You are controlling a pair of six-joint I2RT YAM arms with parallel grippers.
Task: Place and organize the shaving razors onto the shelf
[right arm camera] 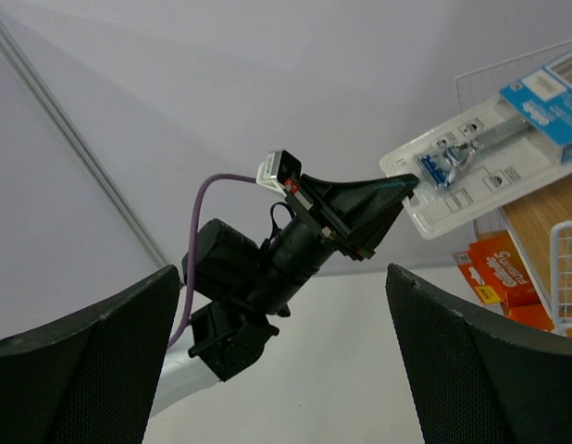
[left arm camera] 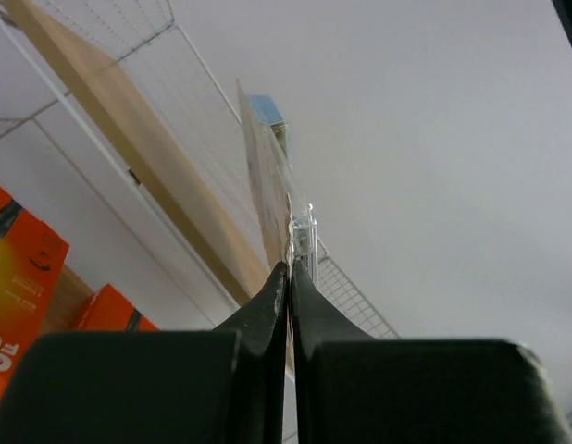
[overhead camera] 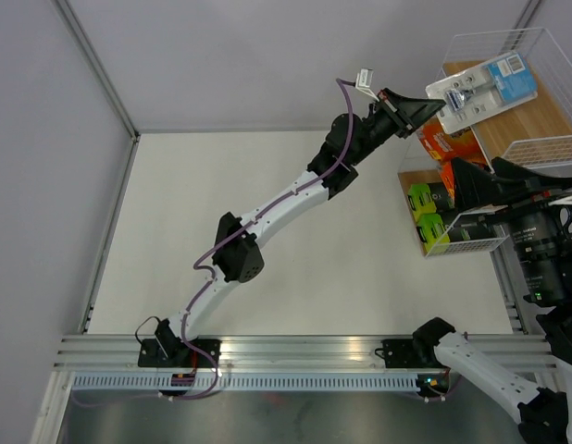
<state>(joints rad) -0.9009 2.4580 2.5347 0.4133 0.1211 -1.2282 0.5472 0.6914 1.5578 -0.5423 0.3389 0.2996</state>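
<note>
My left gripper point(overhead camera: 434, 104) is shut on the near edge of the clear blister razor pack with blue card point(overhead camera: 485, 88) and holds it over the top wood tier of the white wire shelf point(overhead camera: 545, 125). In the left wrist view the pack point(left arm camera: 266, 176) is edge-on between the closed fingertips point(left arm camera: 277, 287). Two orange packs point(overhead camera: 450, 143) lie on the middle tier. Two black packs with lime ends point(overhead camera: 428, 213) lie on the lowest tier. My right gripper point(overhead camera: 455, 199) is open and empty, just in front of the lower tiers. Its view shows the blister pack point(right arm camera: 490, 148) and the orange packs point(right arm camera: 501, 268).
The shelf stands at the table's far right edge, its wire sides point(overhead camera: 508, 42) rising around the top tier. The white tabletop point(overhead camera: 295, 250) spreads left of the shelf. A metal frame rail point(overhead camera: 105, 231) runs along the left edge. My left arm point(overhead camera: 267, 213) crosses the table diagonally.
</note>
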